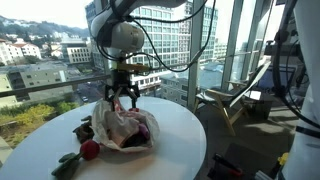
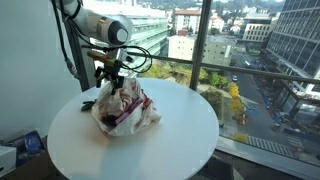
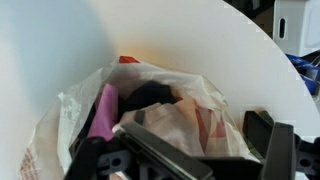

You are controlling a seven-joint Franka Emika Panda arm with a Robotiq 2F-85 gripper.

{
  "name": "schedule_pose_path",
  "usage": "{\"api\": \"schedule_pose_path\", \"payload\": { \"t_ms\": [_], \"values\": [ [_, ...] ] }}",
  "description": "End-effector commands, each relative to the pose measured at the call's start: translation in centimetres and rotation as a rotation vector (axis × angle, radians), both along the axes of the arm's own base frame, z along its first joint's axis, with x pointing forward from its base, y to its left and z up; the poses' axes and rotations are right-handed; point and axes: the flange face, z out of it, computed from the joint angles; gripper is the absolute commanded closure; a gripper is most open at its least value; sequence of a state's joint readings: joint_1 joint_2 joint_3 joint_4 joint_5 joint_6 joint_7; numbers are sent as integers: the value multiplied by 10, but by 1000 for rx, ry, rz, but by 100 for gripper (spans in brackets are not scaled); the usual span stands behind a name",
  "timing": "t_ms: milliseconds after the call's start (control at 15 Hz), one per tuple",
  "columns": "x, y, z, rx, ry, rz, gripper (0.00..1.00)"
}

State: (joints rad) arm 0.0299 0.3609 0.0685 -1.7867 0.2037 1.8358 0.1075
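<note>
Hovering with a wide-open, empty gripper (image 1: 124, 100) just above a crumpled plastic bag (image 1: 125, 128).
Sitting on a round white table (image 1: 185, 140), somewhat off its middle, with the plastic bag's mouth gaping upward in the wrist view and showing pink cloth (image 3: 103, 108) and black cloth (image 3: 150, 96) inside. Gripping nothing, jaws parted right over the bag's top in both exterior views; touching it or not, impossible to tell. Lying just beside the bag, nearer the table's edge: a red thing (image 1: 90, 149) and a dark green thing (image 1: 68, 163).
</note>
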Motion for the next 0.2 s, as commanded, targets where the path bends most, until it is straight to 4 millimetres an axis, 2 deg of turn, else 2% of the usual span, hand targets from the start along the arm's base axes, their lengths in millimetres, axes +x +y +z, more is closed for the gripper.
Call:
{"api": "schedule_pose_path", "payload": {
  "t_ms": [0, 133],
  "values": [
    [-10, 1, 5, -68, -15, -25, 0],
    [-12, 0, 1, -82, -9, -30, 0]
  ]
}}
